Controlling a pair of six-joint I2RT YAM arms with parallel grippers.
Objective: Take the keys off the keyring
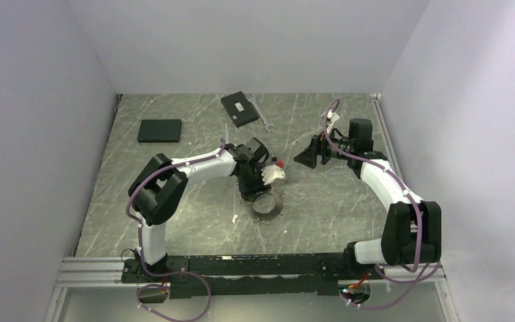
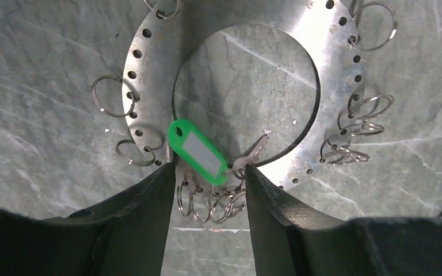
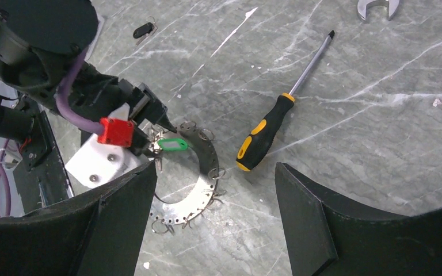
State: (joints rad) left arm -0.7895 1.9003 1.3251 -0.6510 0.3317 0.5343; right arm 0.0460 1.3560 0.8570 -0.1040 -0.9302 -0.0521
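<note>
**Top view.** Grey marbled table (image 1: 174, 221), pale walls on three sides. The keyring (image 1: 270, 206) lies flat near centre. The left gripper (image 1: 260, 188) is down at its 10 o'clock rim. The right gripper (image 1: 306, 158) is at 2 o'clock, well apart, with bare table between. A flat black box (image 1: 159, 130), a second black box (image 1: 239, 109) and a wrench (image 1: 263, 115) lie near the far wall.

**Left wrist.** Fingers (image 2: 155, 218) spread and gripping nothing, straddling the green tag (image 2: 198, 150) at the ring's 6 o'clock rim. Of the keys, one (image 2: 254, 152) shows at the tag's 3 o'clock. Wire loops (image 2: 110, 96) fringe the rim.

**Right wrist.** Jaws wide apart, holding nothing. A screwdriver (image 3: 265, 135) lies at the ring's 1 o'clock, apart from it.
</note>
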